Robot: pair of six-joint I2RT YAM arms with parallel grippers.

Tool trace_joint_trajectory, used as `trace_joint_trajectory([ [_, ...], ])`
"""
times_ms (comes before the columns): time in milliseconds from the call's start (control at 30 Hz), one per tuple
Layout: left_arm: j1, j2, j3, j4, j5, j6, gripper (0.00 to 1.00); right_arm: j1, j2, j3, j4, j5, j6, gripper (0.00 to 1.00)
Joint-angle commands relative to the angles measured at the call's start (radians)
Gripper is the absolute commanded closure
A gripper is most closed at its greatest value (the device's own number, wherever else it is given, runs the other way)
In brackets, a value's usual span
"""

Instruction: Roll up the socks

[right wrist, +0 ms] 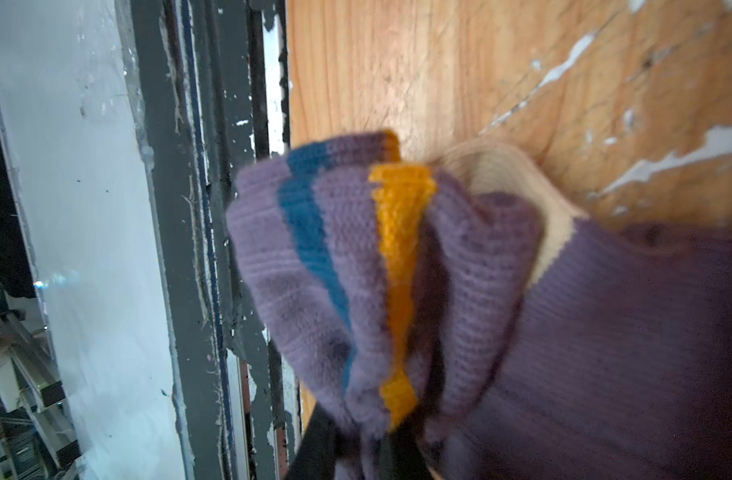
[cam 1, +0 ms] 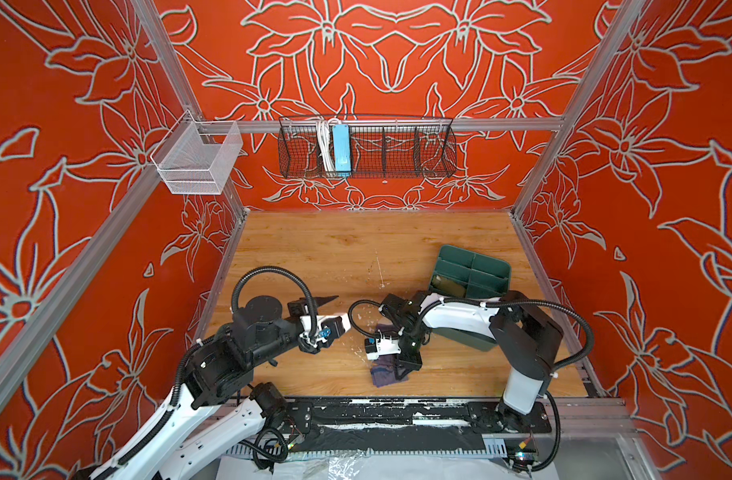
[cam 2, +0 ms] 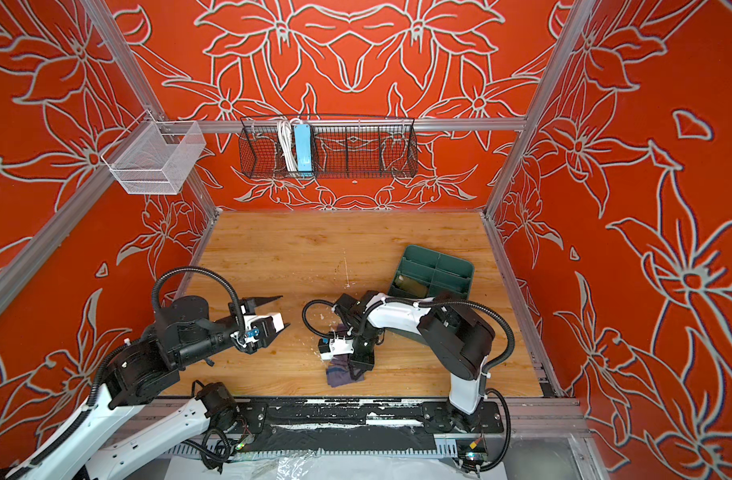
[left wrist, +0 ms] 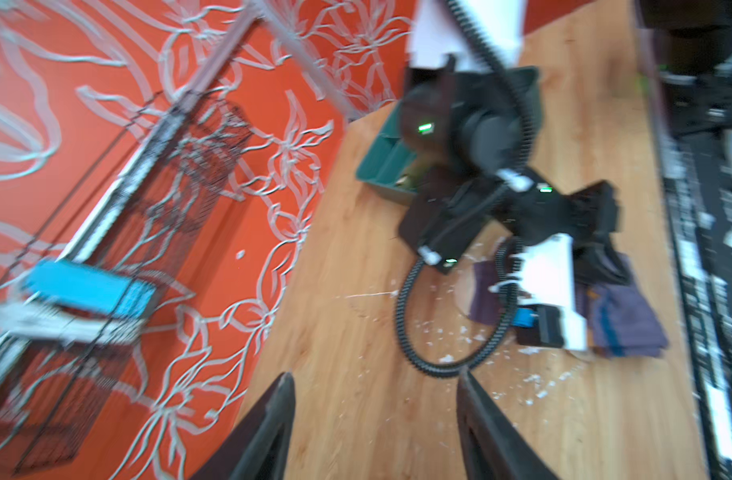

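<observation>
Stereo pair first: in both top views the left gripper (cam 1: 342, 312) hangs over the bare wooden tabletop (cam 1: 314, 249) with its fingers spread. It is well apart from the ribbed purple fabric sock (cam 1: 387, 374), which is bunched near the table's front edge. The right gripper (cam 2: 358, 363) points down onto that sock, its own body hiding the pinch. Behind it, the dark green divided plastic tray (cam 1: 506, 276) holds the olive green fabric sock (cam 1: 449, 284) in a near compartment. The table's back and left lie open.

The left wrist view is blurred. Its two black fingers (left wrist: 268, 428) stand apart over free wood, the purple sock beyond them.

Only the right wrist view shows the grip. The fingers are pressed together on the sock's gathered cuff, teal and yellow stripes bunched, just beside the black front rail (right wrist: 214, 208).
</observation>
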Motion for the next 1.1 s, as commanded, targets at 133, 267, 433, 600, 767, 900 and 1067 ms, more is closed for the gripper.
trace_joint_trajectory([
  [133, -0.297, 0.115, -0.091, -0.058, -0.128, 0.094, 0.39, -0.042, 0.083, 0.033, -0.097, -0.052, -0.043, 1.00],
  [267, -0.559, 0.244, -0.157, 0.015, -0.333, -0.016, 0.39, -0.049, 0.097, 0.043, -0.101, -0.053, -0.037, 1.00],
  [433, -0.742, 0.491, -0.204, 0.200, -0.557, -0.221, 0.40, -0.051, 0.102, 0.046, -0.101, -0.050, -0.034, 1.00],
  [600, -0.745, 0.680, -0.164, 0.254, -0.643, -0.435, 0.39, -0.052, 0.102, 0.044, -0.096, -0.045, -0.029, 1.00],
  [767, -0.745, 0.778, -0.207, 0.303, -0.682, -0.506, 0.38, -0.052, 0.098, 0.045, -0.093, -0.036, -0.031, 1.00],
  [900, -0.742, 0.884, -0.219, 0.340, -0.727, -0.538, 0.38, -0.052, 0.099, 0.046, -0.092, -0.033, -0.029, 1.00],
  [1067, -0.732, 1.013, -0.161, 0.290, -0.727, -0.597, 0.41, -0.052, 0.092, 0.047, -0.089, -0.039, -0.031, 1.00],
])
